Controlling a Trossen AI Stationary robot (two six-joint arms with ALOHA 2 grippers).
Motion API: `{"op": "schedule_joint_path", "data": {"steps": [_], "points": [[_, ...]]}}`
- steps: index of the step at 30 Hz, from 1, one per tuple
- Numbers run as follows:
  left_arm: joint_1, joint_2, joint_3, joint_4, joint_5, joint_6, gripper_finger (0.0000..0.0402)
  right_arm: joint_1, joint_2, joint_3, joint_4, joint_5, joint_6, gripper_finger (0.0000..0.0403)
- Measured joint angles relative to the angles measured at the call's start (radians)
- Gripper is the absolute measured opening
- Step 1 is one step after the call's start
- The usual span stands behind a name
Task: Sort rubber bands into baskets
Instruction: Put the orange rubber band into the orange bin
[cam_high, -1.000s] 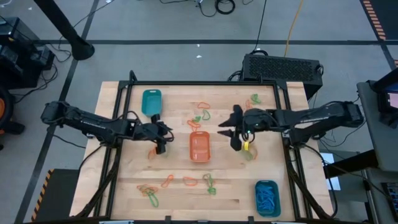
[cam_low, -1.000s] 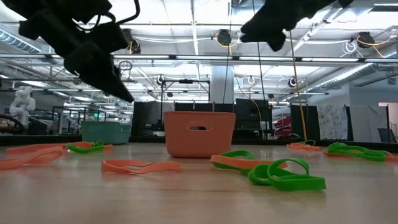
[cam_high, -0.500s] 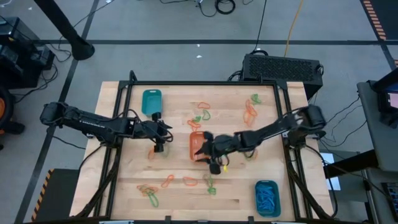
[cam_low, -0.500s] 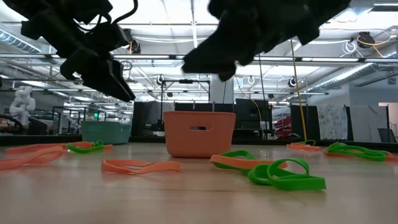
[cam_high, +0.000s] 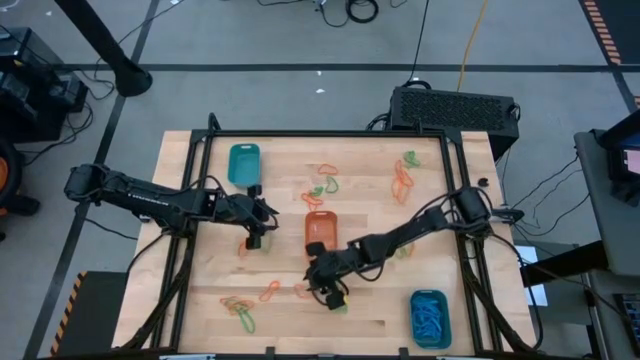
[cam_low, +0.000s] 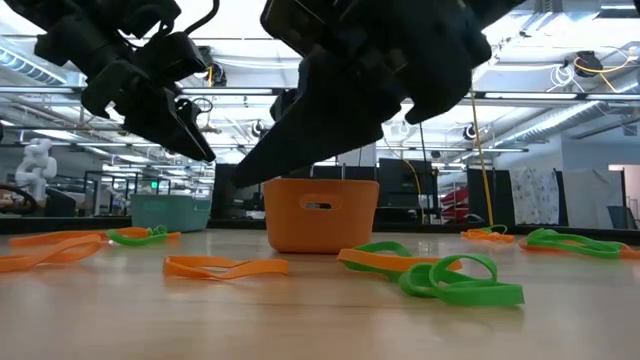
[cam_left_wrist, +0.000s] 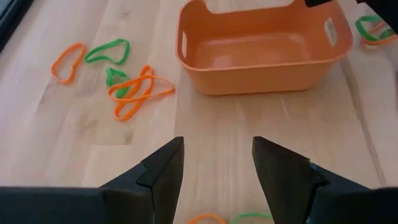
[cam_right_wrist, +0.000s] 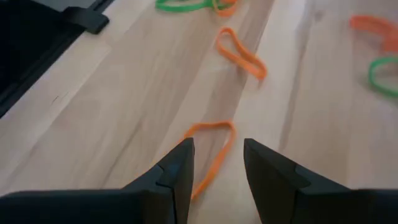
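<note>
Two grippers are working over the table (cam_high: 420, 300). I am holding my right gripper (cam_high: 330, 288) parted and empty at lower centre of the high view, just below the orange basket (cam_high: 320, 232), hovering over an orange rubber band (cam_right_wrist: 210, 149). I am keeping my left gripper (cam_high: 257, 228) half open, holding nothing, left of that basket. A teal basket is sitting at upper left and a blue one at lower right.

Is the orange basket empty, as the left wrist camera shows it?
Yes, the orange basket shows only its bare floor in the left wrist view, and the rubber bands nearby lie outside it on the table.
</note>
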Motion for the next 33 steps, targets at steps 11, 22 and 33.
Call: {"op": "schedule_joint_path", "data": {"steps": [11,22,33], "points": [[0.01,0.0,0.0,0.061,-0.015,0.058,0.0198,0.062,0.08,-0.001,0.012,-0.022,-0.01,0.0132],[0.013,-0.042,0.002,0.05,-0.023,0.051,0.0198,0.074,0.096,0.001,0.018,0.066,0.038,0.012],[0.013,-0.061,0.004,0.024,-0.023,0.051,0.0198,0.068,0.014,-0.002,-0.089,0.093,0.031,0.0005]]}}
